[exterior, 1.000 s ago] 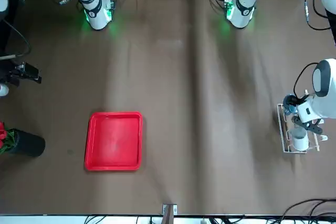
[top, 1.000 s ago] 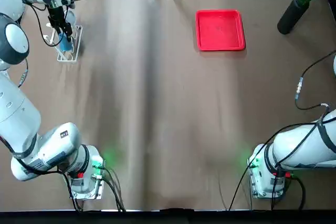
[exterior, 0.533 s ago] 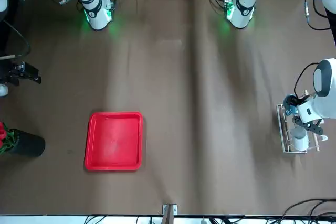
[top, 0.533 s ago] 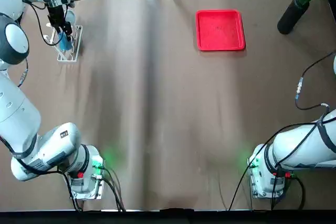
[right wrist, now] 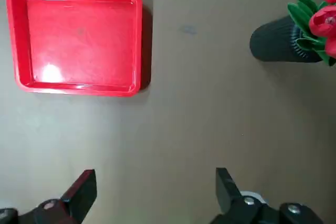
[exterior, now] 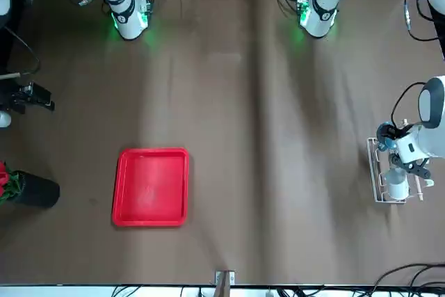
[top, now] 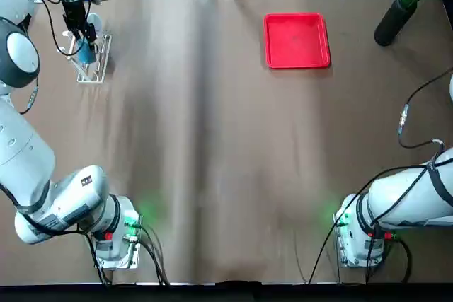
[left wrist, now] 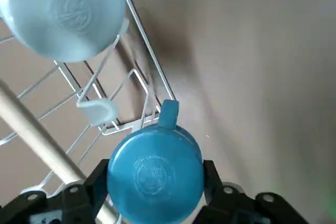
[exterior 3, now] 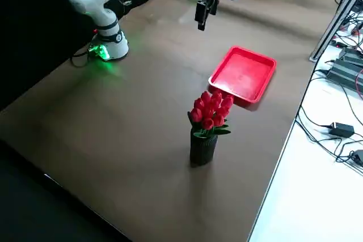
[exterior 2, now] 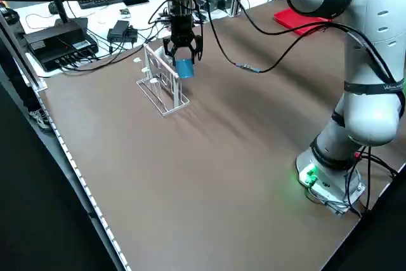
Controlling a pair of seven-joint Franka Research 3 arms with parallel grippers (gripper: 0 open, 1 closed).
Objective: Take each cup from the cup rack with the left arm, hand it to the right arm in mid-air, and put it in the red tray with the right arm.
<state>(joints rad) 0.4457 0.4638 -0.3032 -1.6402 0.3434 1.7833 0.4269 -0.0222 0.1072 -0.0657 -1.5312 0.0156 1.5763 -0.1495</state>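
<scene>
Rack-side on the worktop (top: 212,139), and clamping the blue cup (left wrist: 155,177) right now with the left claw (left wrist: 155,182), pressing from opposite sides of the wall! Hanging upside down at the white wire rack (exterior 2: 163,87), base facing up to the wrist, long axis roughly upright, handle pointing toward the rack's wires, square to the line between the fingers. Cannot tell whether touching those wires. Just beside it, on the rack, look at the white cup (left wrist: 68,11): also base-up. Over to the right claw (right wrist: 156,182): hovering above the worktop with fingers wide apart and nothing between, well away from the red tray (exterior: 150,187). Near the tray, spot the dark vase (exterior 3: 202,149) of red flowers (exterior 3: 211,110).
</scene>
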